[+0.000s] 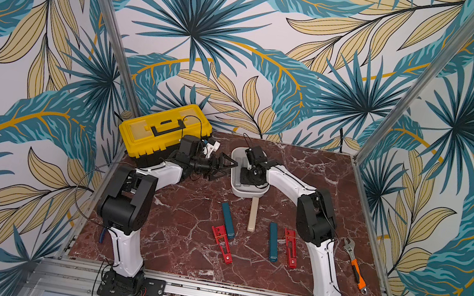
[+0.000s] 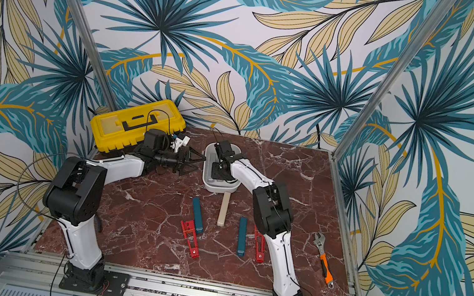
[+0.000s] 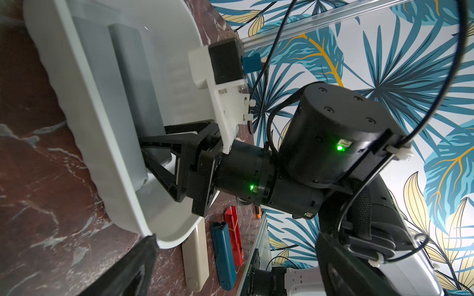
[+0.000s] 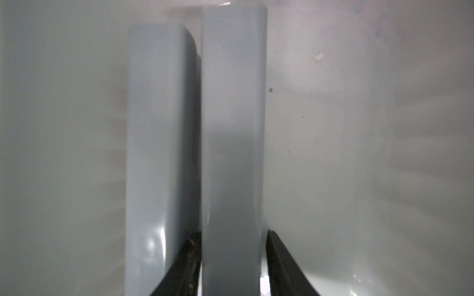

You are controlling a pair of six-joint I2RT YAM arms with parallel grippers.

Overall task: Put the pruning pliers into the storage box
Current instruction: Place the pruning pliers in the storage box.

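Two grey pruning pliers lie parallel, saving storage box room; right gripper straddles one, grip unclear; left gripper spread.

marble tabletop: toolbox, storage box, five pruning pliers, wrench.

You see the storage box in plain white, holding two grey pruning pliers. On your table, red-brown marble with white veins, lie two teal pliers, two red pliers with open truss frames, and one beige pliers. The toolbox is yellow with a black handle; the wrench has an orange grip and silver head. The walls bear teal and beige leaves with gold stems on a pale ground.
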